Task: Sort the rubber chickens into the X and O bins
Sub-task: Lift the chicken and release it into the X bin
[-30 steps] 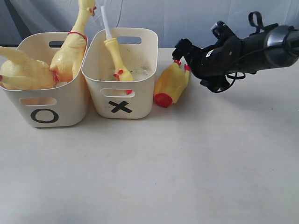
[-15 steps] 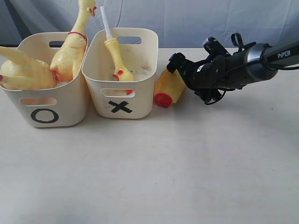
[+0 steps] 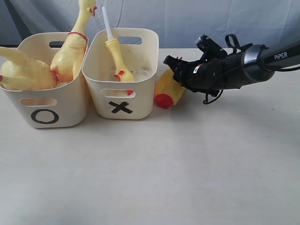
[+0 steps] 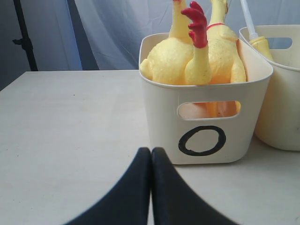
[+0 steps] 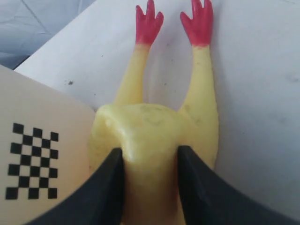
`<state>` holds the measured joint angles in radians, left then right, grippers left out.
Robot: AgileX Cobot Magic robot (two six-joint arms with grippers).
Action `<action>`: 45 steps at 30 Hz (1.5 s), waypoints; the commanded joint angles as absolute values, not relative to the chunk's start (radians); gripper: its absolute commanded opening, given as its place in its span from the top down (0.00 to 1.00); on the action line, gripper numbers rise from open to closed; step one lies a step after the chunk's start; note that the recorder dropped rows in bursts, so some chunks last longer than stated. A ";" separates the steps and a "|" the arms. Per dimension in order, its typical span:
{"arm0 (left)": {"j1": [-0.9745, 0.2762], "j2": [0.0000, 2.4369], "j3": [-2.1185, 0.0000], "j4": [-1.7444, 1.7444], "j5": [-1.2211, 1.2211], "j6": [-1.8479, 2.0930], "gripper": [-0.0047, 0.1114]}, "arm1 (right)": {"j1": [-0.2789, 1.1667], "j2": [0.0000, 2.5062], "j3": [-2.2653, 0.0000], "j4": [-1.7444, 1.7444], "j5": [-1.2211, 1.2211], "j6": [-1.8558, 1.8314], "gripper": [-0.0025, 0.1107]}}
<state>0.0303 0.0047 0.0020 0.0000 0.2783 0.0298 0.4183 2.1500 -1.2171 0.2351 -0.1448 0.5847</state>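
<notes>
Small yellow chicken (image 3: 167, 88) w/ red feet, red cap at other end, lying on side near back edge of surface (image 3: 187, 164), just beside X bin (image 3: 140, 101). Body pinched betw. right fingers (image 5: 110, 187). Left fingers (image 4: 140, 187) pressed together, facing O bin (image 4: 164, 140).

We see a small tube-bearing chicken (image 3: 118, 61) standing inside the cream X bin (image 3: 121, 96). Just left of it, the O bin (image 3: 47, 103) holds two large chickens (image 3: 28, 72). The fourth chicken (image 3: 167, 89) lies just right.
</notes>
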 commanded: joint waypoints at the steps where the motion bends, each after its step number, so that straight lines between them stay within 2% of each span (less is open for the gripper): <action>1: 0.026 0.000 0.000 -0.007 0.269 0.027 0.96 | 0.419 2.134 -1.213 0.221 -0.112 0.575 0.99; 11: 0.026 0.000 0.000 -0.007 0.269 0.027 0.96 | 0.377 1.943 -1.213 0.208 -0.188 0.536 0.99; 18: 0.026 0.000 0.000 -0.007 0.269 0.027 0.96 | 0.351 1.782 -1.213 0.064 -0.350 0.127 0.99; 24: 0.026 0.000 0.000 -0.007 0.269 0.027 0.96 | 0.450 1.741 -1.213 -0.302 -0.433 0.192 0.99; 30: 0.026 0.000 0.000 -0.007 0.269 0.027 0.96 | 0.576 1.791 -1.213 -0.333 -0.496 0.192 0.98; 32: 0.026 0.000 0.000 -0.007 0.269 0.027 0.96 | 0.591 1.806 -1.213 -0.331 -0.501 0.192 0.92; 33: 0.026 0.000 0.000 -0.007 0.269 0.027 0.96 | 0.593 1.811 -1.213 -0.331 -0.504 0.192 0.84; 35: 0.026 0.000 0.000 -0.007 0.269 0.027 0.96 | 0.596 1.818 -1.213 -0.331 -0.504 0.194 0.66; 38: 0.026 0.000 0.000 -0.007 0.269 0.027 0.96 | 0.596 1.820 -1.213 -0.327 -0.487 0.194 0.27; 39: 0.026 0.000 0.000 -0.007 0.269 0.027 0.96 | 0.596 1.820 -1.213 -0.309 -0.470 0.194 0.21; 41: 0.026 0.000 0.000 -0.007 0.269 0.027 0.96 | 0.596 1.816 -1.213 -0.241 -0.429 0.166 0.21; 45: 0.026 0.000 0.000 -0.007 0.269 0.027 0.96 | 0.594 1.792 -1.213 -0.119 -0.314 0.037 0.37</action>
<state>0.0303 0.0047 0.0020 0.0000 0.2783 0.0298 0.5941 1.8192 -1.2108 -0.1948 -0.3804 0.1251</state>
